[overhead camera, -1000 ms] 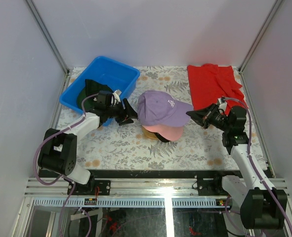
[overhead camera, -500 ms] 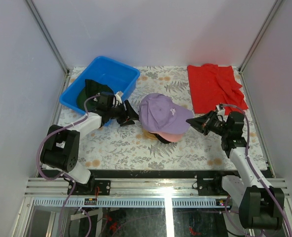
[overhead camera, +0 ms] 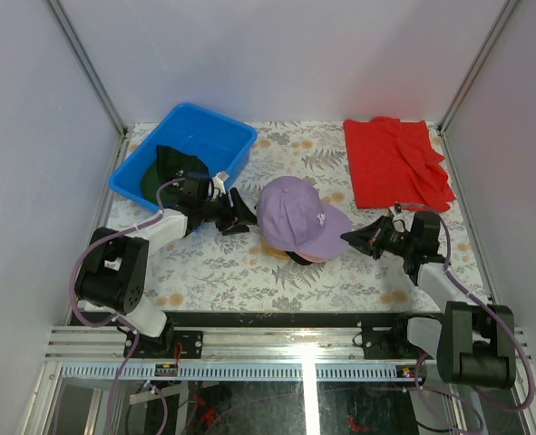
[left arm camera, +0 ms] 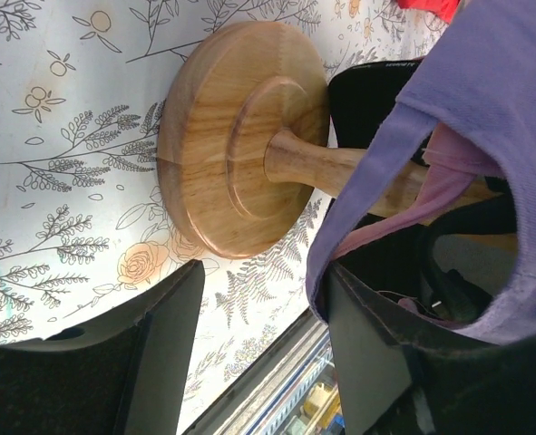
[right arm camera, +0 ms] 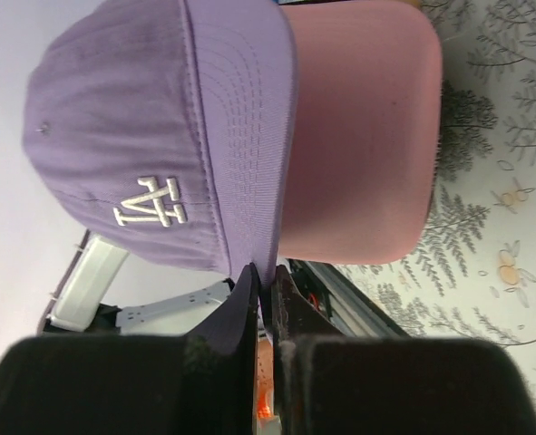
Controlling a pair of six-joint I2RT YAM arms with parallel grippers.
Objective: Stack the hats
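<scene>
Floral-printed bench [overhead camera: 213,272] carries a wooden stand [left arm camera: 240,136] at its middle, with the purple hat [overhead camera: 295,213] sitting over the pink hat [right arm camera: 358,127] on it. The right end effector [right arm camera: 266,276] pinches the purple brim's edge. The left end effector [left arm camera: 258,299] is spread just beside the stack, holding nothing. Seating the purple hat looks like the step in hand. The next move probably calls for letting go, then fetching the dark hat [overhead camera: 168,163] from the blue bin [overhead camera: 209,122].
</scene>
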